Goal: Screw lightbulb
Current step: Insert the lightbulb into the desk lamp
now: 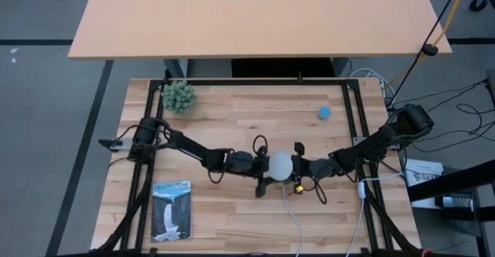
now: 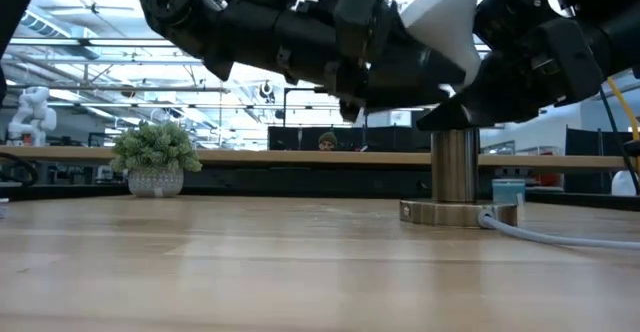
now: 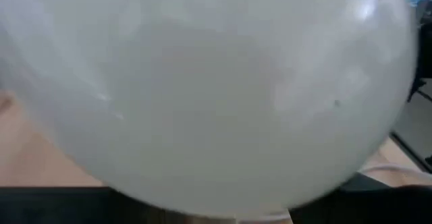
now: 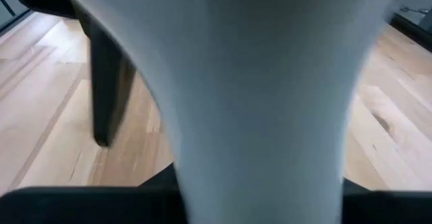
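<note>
Spanning the scene, the wooden counter (image 1: 232, 125) is seen from above with both dark arms reaching toward its middle, where the lightbulb (image 1: 280, 165) is held between them. From the level view, the lightbulb (image 2: 440, 17) is carried tilted in the air, its dome up and toward the left arm, just above the metal socket post (image 2: 455, 167), which stands on a round base with a white cord (image 2: 560, 237) leading off. The left pincer (image 1: 263, 166) is placed at the bulb on the side away from the socket; its fingers stand around the dome, but whether they press on it cannot be told. The right pincer (image 1: 298, 166) is placed on the opposite side of the bulb, over the socket; its grip cannot be told either. In the left wrist view the white dome (image 3: 202, 89) fills nearly everything. A printed booklet (image 1: 171, 208) lies well apart from the socket, toward the left arm's side. A small potted plant (image 1: 179, 96) sits beyond the left arm, far from the socket. A small blue object (image 1: 325, 113) rests beyond the socket, apart from it.
</note>
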